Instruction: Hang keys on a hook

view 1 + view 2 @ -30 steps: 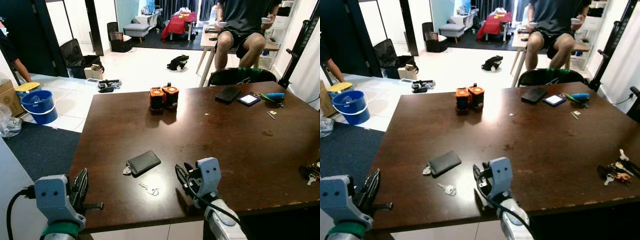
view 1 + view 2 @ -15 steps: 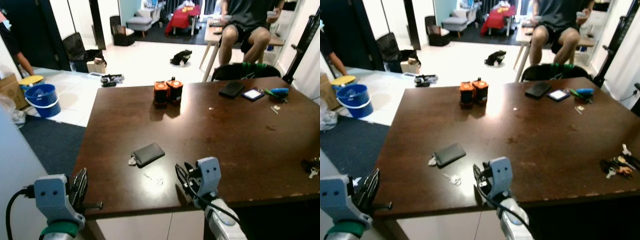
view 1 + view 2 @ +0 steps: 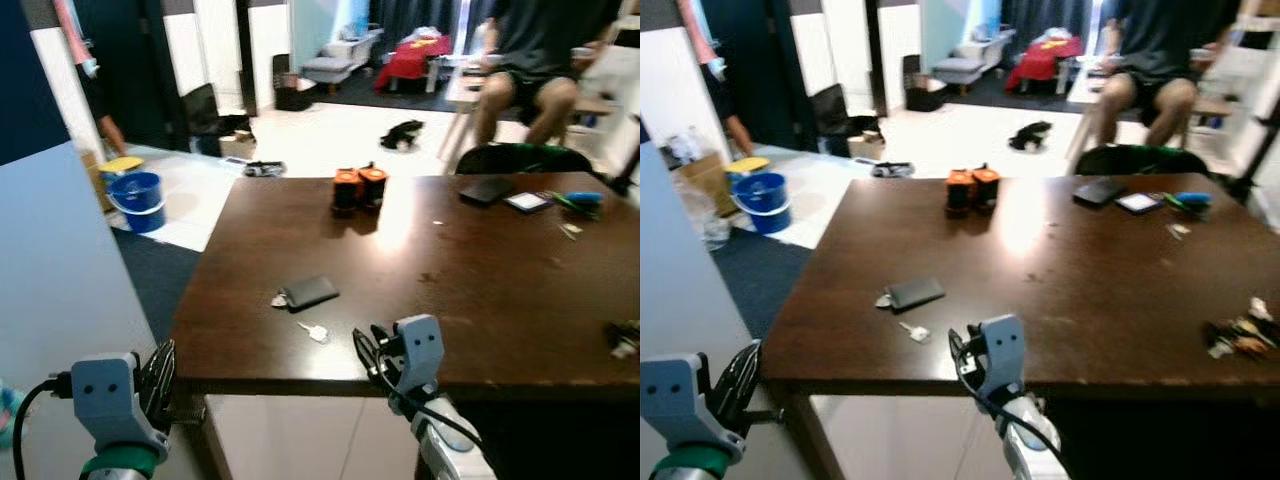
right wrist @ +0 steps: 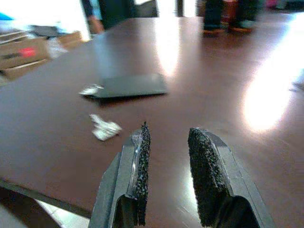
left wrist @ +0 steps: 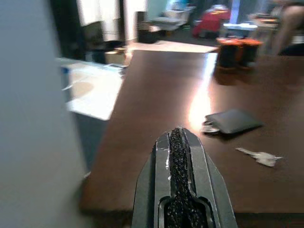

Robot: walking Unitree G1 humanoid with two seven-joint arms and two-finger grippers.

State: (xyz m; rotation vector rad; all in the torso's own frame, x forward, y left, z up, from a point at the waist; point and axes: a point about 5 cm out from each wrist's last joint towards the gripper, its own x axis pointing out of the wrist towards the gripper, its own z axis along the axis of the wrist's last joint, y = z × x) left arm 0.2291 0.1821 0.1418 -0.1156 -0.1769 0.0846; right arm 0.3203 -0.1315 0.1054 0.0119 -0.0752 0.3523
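Keys (image 3: 313, 331) lay centre-frame on the tabletop (image 3: 480, 270); right gripper (image 4: 168, 142) hovered nearby, jaws apart; left gripper (image 5: 177, 142) low-left, jaws together.

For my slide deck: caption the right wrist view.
Open right gripper low over the dark brown wooden table, aimed toward a small silver key beside a flat black case.

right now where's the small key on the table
In the left eye view the key lies on the table near its front edge, just in front of the black wallet and ahead-left of the right gripper.
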